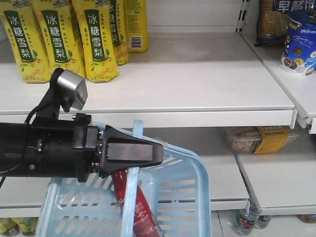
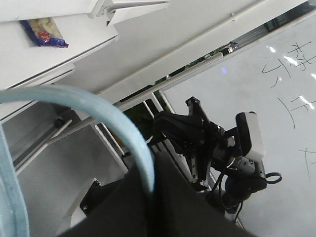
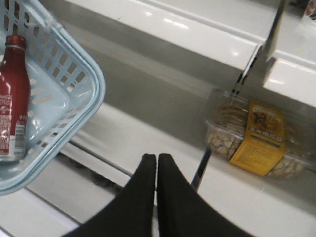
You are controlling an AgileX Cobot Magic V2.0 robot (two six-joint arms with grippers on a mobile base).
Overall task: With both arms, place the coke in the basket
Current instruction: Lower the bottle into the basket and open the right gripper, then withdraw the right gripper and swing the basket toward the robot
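Now the coke (image 3: 12, 98) lies inside the basket (image 3: 74, 98); the left tool (image 1: 131, 153) pinches its handle (image 1: 134, 163), the right tool (image 3: 157, 163) pressed together, empty.

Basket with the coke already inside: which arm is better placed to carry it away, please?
Left. The left pincer sits on the basket's handle, which runs into it in the left wrist view. The right pincer is shut, empty and off beside the basket, facing the shelf.
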